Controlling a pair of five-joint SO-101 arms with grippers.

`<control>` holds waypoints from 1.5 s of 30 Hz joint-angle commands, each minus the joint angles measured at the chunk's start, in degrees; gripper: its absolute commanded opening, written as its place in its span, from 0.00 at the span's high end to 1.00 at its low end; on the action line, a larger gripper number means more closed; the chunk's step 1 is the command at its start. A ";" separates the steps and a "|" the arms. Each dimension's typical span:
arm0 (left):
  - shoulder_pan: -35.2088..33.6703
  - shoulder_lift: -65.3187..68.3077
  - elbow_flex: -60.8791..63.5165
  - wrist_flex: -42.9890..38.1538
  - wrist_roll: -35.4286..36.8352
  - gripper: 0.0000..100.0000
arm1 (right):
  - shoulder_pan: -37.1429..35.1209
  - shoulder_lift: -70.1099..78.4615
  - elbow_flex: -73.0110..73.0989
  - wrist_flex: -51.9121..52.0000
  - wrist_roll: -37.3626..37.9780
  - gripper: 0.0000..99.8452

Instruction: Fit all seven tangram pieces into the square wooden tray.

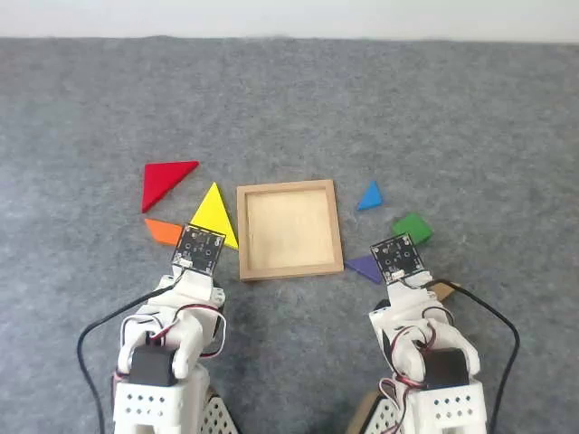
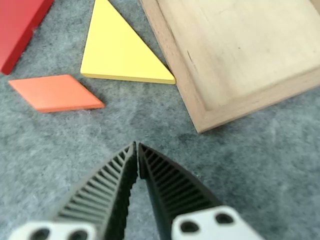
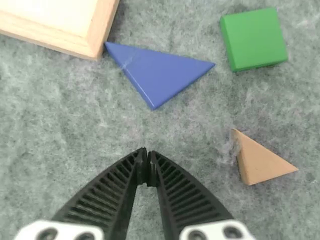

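Worktop (image 1: 289, 99): grey felt surface. Lying on it: square wooden tray (image 1: 289, 268), centre; red triangle (image 1: 161, 181), upper left of tray; yellow triangle (image 1: 213, 212), just beside tray's left edge; orange parallelogram (image 1: 163, 231), below the red; small blue triangle (image 1: 370, 196) and green square (image 1: 412, 227), right of tray; purple triangle (image 1: 365, 266), tip at tray's lower right corner; tan triangle (image 3: 257, 160), lower right

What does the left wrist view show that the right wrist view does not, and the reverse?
Left wrist view, not the right: the red triangle, yellow triangle, orange parallelogram and the shut left gripper. Right wrist view, not the left: the indigo triangle, green square, tan triangle and the shut right gripper. Both: a corner of the wooden tray on grey felt.
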 commanded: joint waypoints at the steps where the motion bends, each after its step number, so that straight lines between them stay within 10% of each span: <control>1: -3.08 -0.70 -0.84 -0.26 -0.70 0.99 | 0.13 -1.10 0.97 0.04 0.62 0.99; 8: -17.93 -0.70 -4.53 -7.38 -19.96 0.99 | 0.22 -1.19 0.18 -2.42 11.34 0.99; 13: -29.19 -0.70 -13.85 -7.38 -15.74 0.99 | 0.13 -1.19 -9.76 -0.84 26.73 0.99; 20: -30.68 2.99 -33.98 3.25 -16.09 0.99 | 0.48 1.54 -28.31 2.51 21.80 0.99; 35: -28.48 61.01 -67.21 5.01 -16.09 0.98 | -14.81 48.40 -43.08 -10.15 16.18 0.99; 45: -28.40 90.37 -82.95 0.09 -24.79 0.75 | -15.25 68.09 -42.73 -25.71 2.73 0.99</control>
